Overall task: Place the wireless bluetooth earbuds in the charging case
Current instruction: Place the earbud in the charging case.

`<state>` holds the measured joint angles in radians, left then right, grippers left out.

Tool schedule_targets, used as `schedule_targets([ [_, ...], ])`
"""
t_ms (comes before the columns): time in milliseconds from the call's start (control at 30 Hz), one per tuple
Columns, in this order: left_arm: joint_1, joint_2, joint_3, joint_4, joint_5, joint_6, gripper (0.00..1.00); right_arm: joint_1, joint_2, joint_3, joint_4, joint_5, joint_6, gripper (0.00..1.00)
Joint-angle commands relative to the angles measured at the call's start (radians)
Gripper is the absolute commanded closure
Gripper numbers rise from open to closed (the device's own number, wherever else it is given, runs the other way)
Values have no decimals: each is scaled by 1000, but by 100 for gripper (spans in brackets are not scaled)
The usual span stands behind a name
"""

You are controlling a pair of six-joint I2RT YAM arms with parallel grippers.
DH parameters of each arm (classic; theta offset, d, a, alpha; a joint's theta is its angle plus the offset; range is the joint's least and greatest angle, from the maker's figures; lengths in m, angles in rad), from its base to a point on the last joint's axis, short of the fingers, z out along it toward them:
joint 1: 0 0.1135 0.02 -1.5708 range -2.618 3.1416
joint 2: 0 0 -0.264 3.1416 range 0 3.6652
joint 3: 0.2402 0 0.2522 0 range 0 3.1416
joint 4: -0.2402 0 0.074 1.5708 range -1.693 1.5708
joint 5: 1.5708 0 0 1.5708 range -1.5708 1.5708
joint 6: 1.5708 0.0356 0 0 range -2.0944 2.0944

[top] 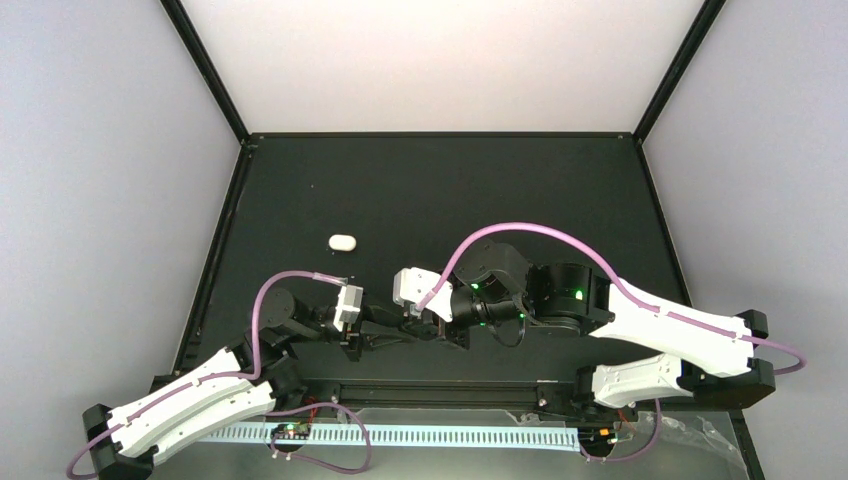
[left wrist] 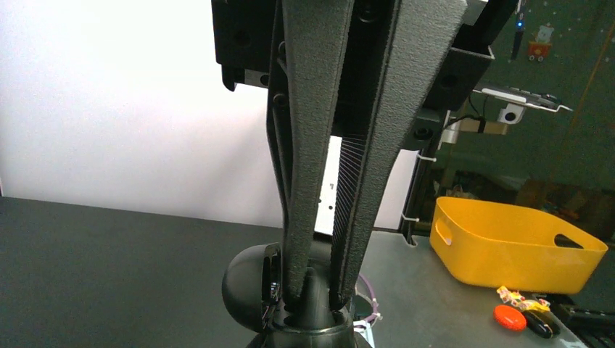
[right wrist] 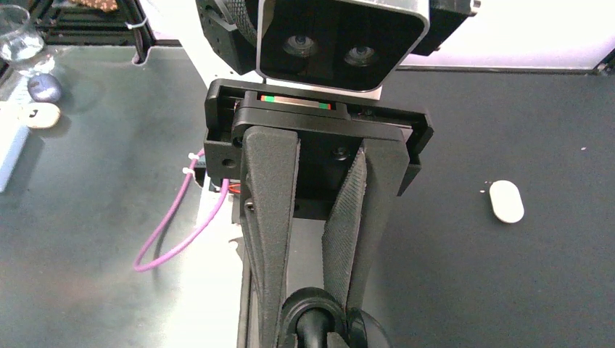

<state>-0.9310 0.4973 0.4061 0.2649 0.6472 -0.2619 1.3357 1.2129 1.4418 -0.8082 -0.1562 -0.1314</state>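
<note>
A robotics lab: white-walled booth around a black table, yellow bin alongside

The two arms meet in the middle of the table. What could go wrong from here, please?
1. The left end effector and the right end effector are almost tip to tip, so a small error could make them collide. I cannot tell what, if anything, they hold.
2. The white case lies alone, apart from both arms, and looks closed. No earbud is clearly visible, so one could be dropped or lost unnoticed on the dark table.
</note>
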Motion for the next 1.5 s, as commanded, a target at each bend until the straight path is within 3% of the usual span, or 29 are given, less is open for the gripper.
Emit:
schedule_targets([
  [0,-5,-14,23,16,-8,11,98,11,0,17,0,25,-2,88],
  [1467,-5,-1,25,20,-9,11,98,9,-68,41,-10,87,4,70],
])
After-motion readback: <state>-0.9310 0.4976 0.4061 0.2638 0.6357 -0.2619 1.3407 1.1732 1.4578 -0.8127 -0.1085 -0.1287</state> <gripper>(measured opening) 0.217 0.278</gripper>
